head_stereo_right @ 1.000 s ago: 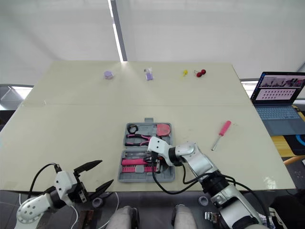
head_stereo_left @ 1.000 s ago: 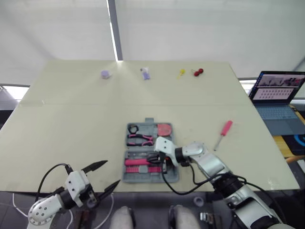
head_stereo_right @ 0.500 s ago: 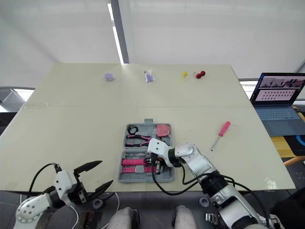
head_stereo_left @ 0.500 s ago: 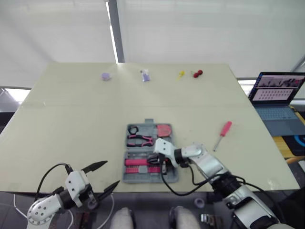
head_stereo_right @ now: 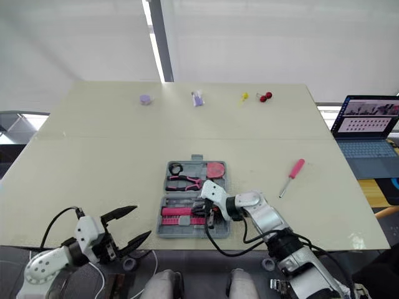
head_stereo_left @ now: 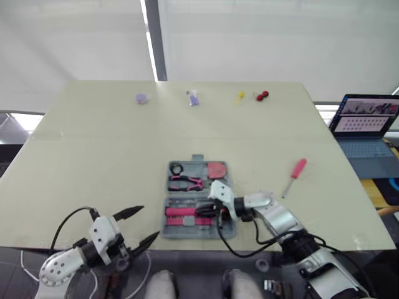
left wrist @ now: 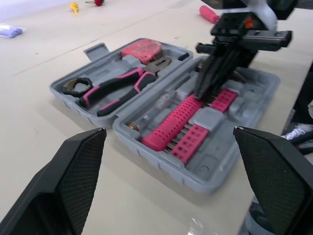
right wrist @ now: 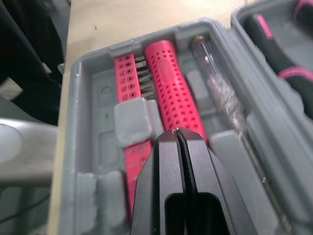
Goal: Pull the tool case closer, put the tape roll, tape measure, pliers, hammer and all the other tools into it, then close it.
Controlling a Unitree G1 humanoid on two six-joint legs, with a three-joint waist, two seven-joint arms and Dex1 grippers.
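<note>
The grey tool case (head_stereo_left: 168, 232) lies open near the table's front edge. Its far half holds the black tape roll (left wrist: 77, 86), the pink-and-black pliers (left wrist: 117, 88) and the pink tape measure (left wrist: 142, 50). Its near half holds a pink perforated handle (right wrist: 173, 98) and a pink bit rack (left wrist: 193, 142). My right gripper (right wrist: 179, 134) is shut, its tips down on the end of that pink handle with nothing between them. My left gripper (head_stereo_left: 142, 224) hangs open off the table's front left, apart from the case. A pink screwdriver (head_stereo_left: 293, 176) lies on the table right of the case.
A laptop (head_stereo_left: 368, 121) stands beyond the table's right edge. Small items line the far edge: a purple cap (head_stereo_left: 141, 98), a purple packet (head_stereo_left: 193, 97), a yellow piece (head_stereo_left: 240, 96) and red balls (head_stereo_left: 262, 95).
The whole picture has shifted a little, so the camera moved. My right gripper stays shut inside the case's near half, and my left gripper stays open at the front left.
</note>
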